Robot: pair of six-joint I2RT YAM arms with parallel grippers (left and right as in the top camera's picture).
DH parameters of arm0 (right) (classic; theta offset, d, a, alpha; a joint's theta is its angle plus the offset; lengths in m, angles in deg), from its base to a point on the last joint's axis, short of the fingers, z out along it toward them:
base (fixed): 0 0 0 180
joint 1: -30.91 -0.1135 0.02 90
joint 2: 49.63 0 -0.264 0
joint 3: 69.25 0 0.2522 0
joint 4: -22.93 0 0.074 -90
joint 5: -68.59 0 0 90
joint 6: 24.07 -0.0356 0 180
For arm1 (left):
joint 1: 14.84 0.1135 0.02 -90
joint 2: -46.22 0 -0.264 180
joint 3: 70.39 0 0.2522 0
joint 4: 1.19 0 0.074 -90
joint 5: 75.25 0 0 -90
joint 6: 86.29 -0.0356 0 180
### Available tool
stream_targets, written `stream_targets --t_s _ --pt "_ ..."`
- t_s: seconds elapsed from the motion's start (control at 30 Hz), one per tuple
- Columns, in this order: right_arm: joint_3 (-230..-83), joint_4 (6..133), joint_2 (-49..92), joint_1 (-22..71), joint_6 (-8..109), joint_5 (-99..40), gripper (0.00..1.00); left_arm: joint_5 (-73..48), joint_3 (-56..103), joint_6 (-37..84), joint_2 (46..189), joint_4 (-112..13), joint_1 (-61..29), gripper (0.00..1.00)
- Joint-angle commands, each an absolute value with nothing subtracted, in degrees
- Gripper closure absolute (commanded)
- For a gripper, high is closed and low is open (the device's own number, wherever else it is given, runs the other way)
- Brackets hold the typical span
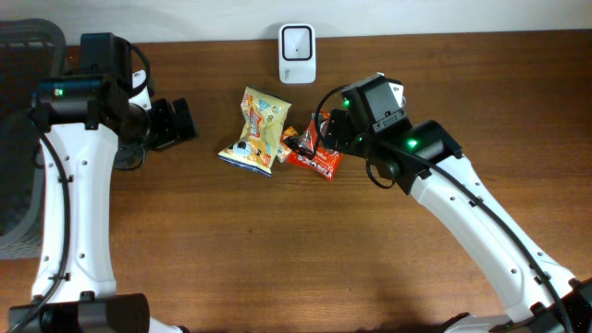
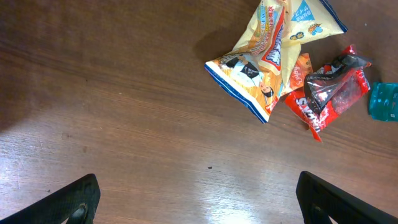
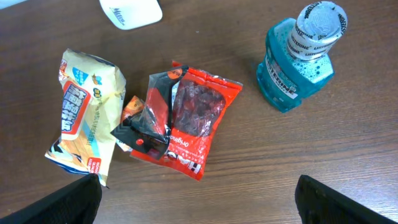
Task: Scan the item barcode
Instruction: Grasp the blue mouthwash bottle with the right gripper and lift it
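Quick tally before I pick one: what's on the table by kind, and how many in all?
Snack packets: 3: yellow bag, red bag, small orange-and-black packet
Mouthwash bottle: 1
White scanner: 1
Total: 5

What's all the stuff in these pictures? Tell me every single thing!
yellow snack bag: 1, yellow with blue trim, middle of table
red snack bag: 1, red, right of the yellow one
small packet: 1, dark and orange, between the two bags
mouthwash bottle: 1, teal-blue, white cap, right of red bag
white scanner: 1, white, table's back edge
table: 1, brown wood
left gripper: 1, black, open, left of the bags
right gripper: 1, black, open, above the bags
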State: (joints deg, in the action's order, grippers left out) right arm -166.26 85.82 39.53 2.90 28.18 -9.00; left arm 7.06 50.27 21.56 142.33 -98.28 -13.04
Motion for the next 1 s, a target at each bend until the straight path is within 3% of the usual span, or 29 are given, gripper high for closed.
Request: stream_targets --t_s 0.0,0.1,0.3,0.37,0.5,0.6,0.73,0.83,0.87,0.97 --pt "-166.91 84.59 39.79 2.44 27.50 -8.32 0.01 6.67 50.29 22.15 142.42 -98.20 -13.06 0.01" --pt "-166.91 82.54 39.99 2.48 27.41 -4.35 0.01 6.67 50.29 22.15 142.42 -98.20 -13.06 0.01" --pt "-166.91 77.84 47.29 4.82 15.43 7.70 0.02 6.67 50.29 22.15 142.42 -98.20 -13.06 0.01" --pt "-166.91 77.58 48.73 7.51 11.15 8.00 0.12 6.67 50.29 22.15 142.42 -98.20 -13.06 0.01" --pt "-166.91 73.75 51.40 16.10 10.84 2.93 0.16 6.67 50.29 22.15 142.42 -98.20 -13.06 0.01" --pt "-166.91 71.96 52.71 16.73 11.02 -0.63 0.18 6.67 50.29 22.15 142.42 -98.20 -13.06 0.01" --pt "-166.91 71.87 55.47 16.69 11.72 -1.35 0.39 6.67 50.29 22.15 142.42 -98.20 -13.06 0.01" --pt "-167.09 71.48 55.53 16.75 18.60 0.31 0.48 6.67 50.29 22.15 142.42 -98.20 -13.06 0.01" --pt "-167.37 71.83 55.51 16.75 21.47 1.93 0.55 6.67 50.29 22.15 142.42 -98.20 -13.06 0.01" --pt "-167.48 72.00 55.40 16.75 23.76 2.41 0.60 6.67 50.29 22.15 142.42 -98.20 -13.06 0.01"
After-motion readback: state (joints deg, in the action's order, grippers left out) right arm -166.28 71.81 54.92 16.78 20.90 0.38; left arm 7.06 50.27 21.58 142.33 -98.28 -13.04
